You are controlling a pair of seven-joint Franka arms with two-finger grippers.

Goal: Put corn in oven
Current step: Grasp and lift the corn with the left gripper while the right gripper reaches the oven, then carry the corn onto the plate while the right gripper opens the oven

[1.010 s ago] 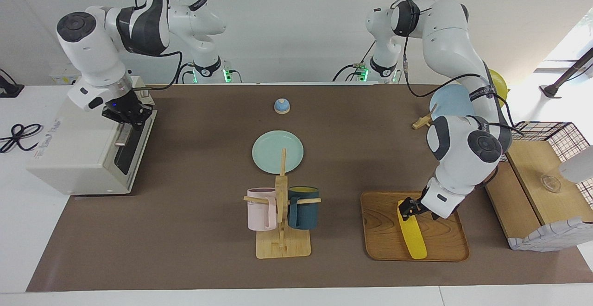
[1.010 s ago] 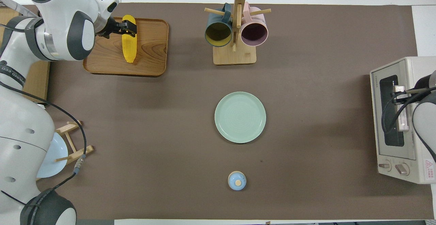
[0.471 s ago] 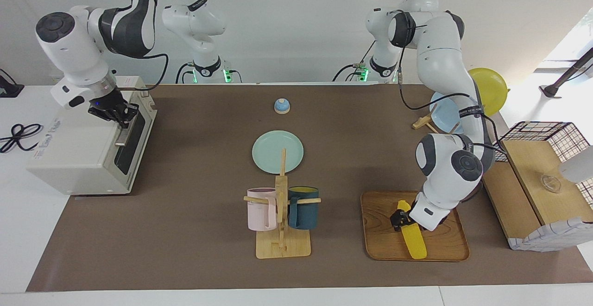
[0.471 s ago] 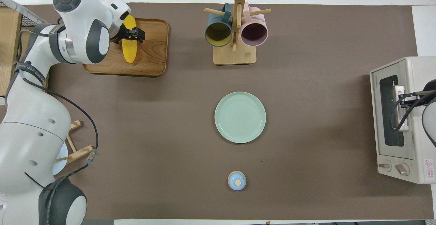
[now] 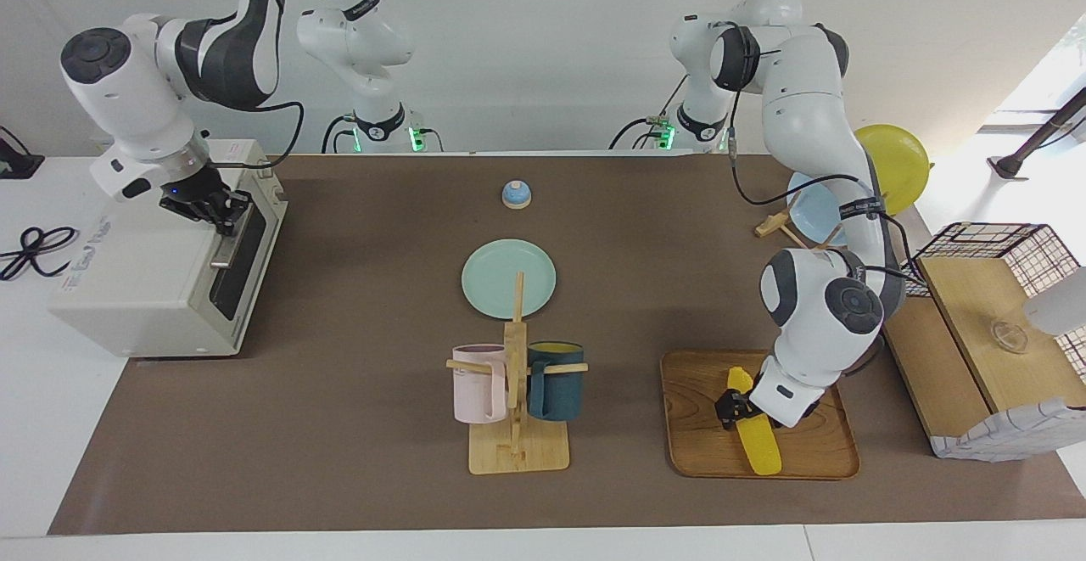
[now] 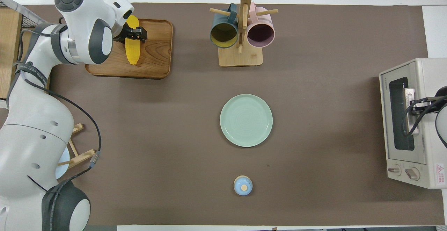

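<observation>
The yellow corn (image 5: 761, 449) (image 6: 132, 53) lies on a wooden tray (image 5: 697, 435) (image 6: 158, 57) toward the left arm's end of the table. My left gripper (image 5: 735, 404) (image 6: 134, 35) is down on the cob's upper half, its black fingers closing in on both sides. The off-white oven (image 5: 144, 283) (image 6: 419, 156) stands at the right arm's end with its dark glass door closed. My right gripper (image 5: 219, 213) hangs shut over the top edge of that door, by the silver handle; I cannot tell if it touches it.
A wooden mug rack (image 5: 516, 451) holding a pink and a dark blue mug stands beside the tray. A green plate (image 5: 508, 278) and a small blue knob (image 5: 516, 194) lie mid-table. A plate stand (image 5: 776, 223) and a wire-and-wood box (image 5: 993, 289) flank the left arm.
My left gripper came down along the corn and its fingers began to close around it. My right gripper shifted a little along the oven door.
</observation>
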